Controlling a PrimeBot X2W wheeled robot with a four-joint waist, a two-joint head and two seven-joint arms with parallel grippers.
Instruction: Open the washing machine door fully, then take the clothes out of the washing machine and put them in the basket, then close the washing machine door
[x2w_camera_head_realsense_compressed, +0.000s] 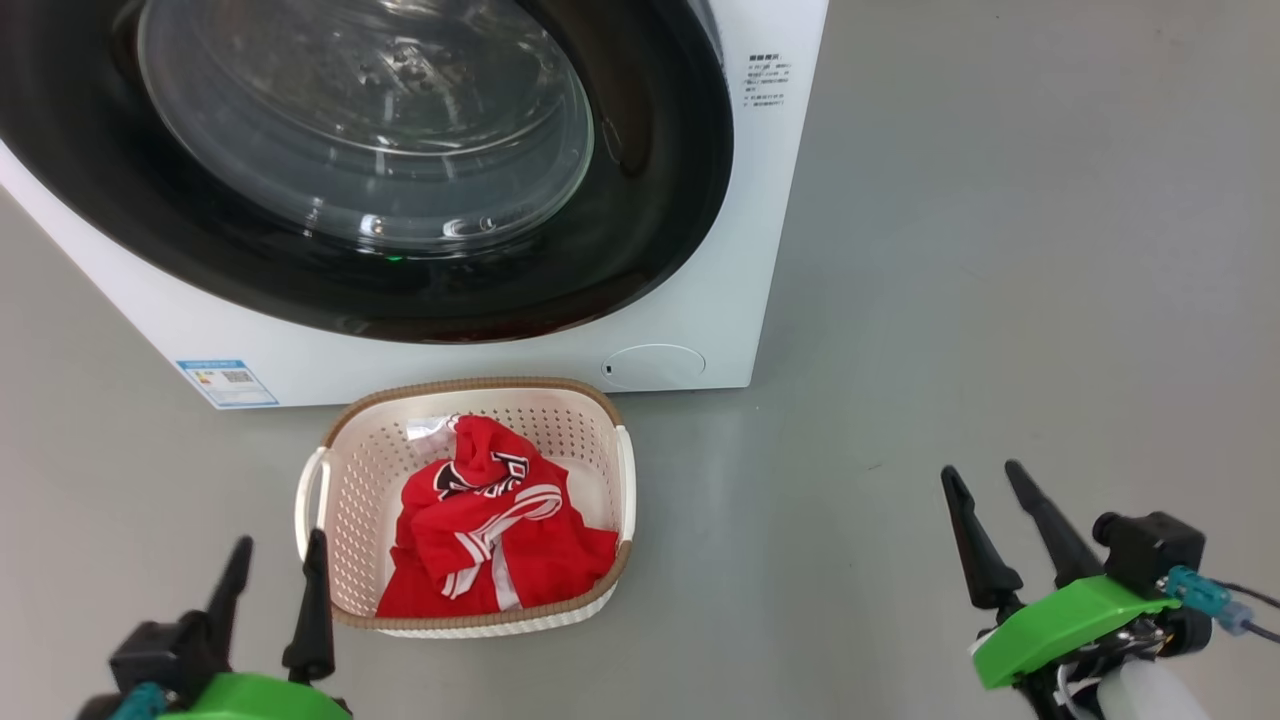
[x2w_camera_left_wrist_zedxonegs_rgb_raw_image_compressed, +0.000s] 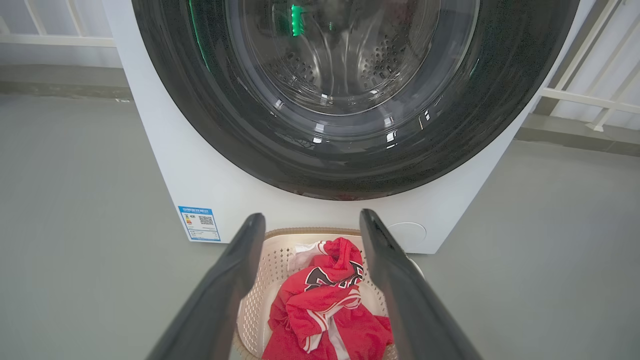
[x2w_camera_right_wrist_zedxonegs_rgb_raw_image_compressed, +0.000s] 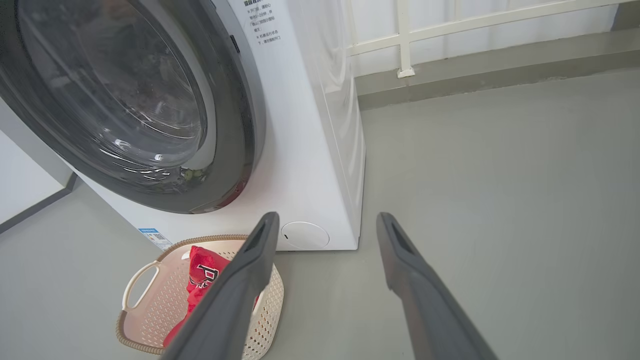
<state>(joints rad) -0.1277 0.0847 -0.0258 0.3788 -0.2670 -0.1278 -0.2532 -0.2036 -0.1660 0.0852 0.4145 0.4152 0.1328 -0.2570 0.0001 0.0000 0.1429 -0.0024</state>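
- Red striped jersey clothes (x2w_camera_head_realsense_compressed: 490, 540) lie in cream perforated plastic basket (x2w_camera_head_realsense_compressed: 370, 480).
- Round black-rimmed glass washing machine door (x2w_camera_head_realsense_compressed: 650, 200) sits closed.
- Left pincer (x2w_camera_head_realsense_compressed: 280, 537), right pincer (x2w_camera_head_realsense_compressed: 980, 467): released, empty.

Plain grey floor (x2w_camera_head_realsense_compressed: 1000, 250), white railing (x2w_camera_right_wrist_zedxonegs_rgb_raw_image_compressed: 403, 40) w/ grey kerb (x2w_camera_right_wrist_zedxonegs_rgb_raw_image_compressed: 500, 70) behind.

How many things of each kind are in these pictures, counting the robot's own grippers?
washing machine: 1
basket: 1
red jersey: 1
Grippers: 2 (left gripper, right gripper)
Total: 5
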